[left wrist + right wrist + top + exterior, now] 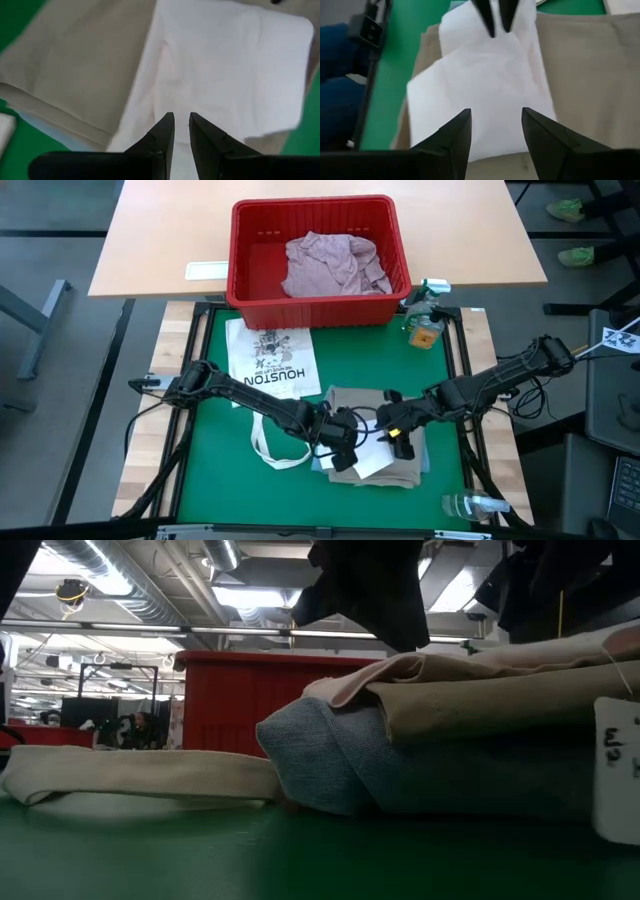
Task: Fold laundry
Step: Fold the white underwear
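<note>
A folded stack lies mid-table. Light blue denim (400, 770) is at the bottom, a tan cloth (360, 405) lies on it, and a white cloth (372, 463) is on top. My left gripper (345, 448) is at the white cloth's left end, its fingers closed to a narrow slit. My right gripper (402, 445) hovers open over the cloth's right part (485, 85), with nothing between its fingers. A pink-mauve shirt (330, 265) lies crumpled in the red basket (240, 280). My left gripper (181, 117) reaches to the white cloth near its left end (172, 107), slanting down from above. Whether the fingertips hold any cloth, one layer or several, cannot be told. A faint crease runs up to the fingertips. The white cloth lies on the tan cloth (75, 65).
A white printed tote bag (272, 360) lies flat left of the stack, its straps (280, 450) near my left arm. A spray bottle (425, 315) stands by the basket's right corner. Another bottle (470, 505) lies at the near right.
</note>
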`<state>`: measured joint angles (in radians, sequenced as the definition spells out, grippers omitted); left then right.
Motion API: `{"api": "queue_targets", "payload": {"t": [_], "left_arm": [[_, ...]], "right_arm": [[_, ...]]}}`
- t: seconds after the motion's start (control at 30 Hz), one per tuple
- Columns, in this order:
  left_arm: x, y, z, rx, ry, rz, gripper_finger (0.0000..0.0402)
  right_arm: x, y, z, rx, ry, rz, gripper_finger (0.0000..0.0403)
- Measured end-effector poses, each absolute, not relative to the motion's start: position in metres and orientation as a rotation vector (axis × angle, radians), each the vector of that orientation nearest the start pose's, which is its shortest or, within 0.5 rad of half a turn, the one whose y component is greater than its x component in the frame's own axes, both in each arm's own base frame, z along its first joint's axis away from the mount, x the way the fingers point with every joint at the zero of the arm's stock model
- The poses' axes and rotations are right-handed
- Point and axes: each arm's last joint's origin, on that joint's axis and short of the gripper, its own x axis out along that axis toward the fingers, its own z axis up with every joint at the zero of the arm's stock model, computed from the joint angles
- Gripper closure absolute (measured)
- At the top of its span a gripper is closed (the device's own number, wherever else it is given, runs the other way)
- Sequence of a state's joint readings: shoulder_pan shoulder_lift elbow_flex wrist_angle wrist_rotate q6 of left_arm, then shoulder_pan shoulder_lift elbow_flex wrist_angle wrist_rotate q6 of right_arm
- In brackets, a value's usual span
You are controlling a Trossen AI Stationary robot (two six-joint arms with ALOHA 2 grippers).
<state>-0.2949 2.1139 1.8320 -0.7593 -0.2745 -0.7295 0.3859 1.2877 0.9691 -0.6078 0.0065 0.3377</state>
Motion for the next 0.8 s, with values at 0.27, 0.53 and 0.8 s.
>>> {"api": "queue_targets", "payload": {"t": [0.27, 0.53, 0.8], "left_arm": [[0.439, -0.126, 0.236, -0.425, 0.967, 0.308, 0.0346], [0.439, -0.126, 0.231, -0.413, 0.997, 0.317, 0.0299], [0.440, -0.124, 0.231, -0.425, 0.985, 0.322, 0.0262]], "right_arm": [[0.241, 0.096, 0.256, -0.025, 0.937, 0.196, 0.0228], [0.251, 0.100, 0.237, -0.049, 1.017, 0.188, 0.0228], [0.252, 0.098, 0.235, -0.129, 1.005, 0.154, 0.0228]]}}
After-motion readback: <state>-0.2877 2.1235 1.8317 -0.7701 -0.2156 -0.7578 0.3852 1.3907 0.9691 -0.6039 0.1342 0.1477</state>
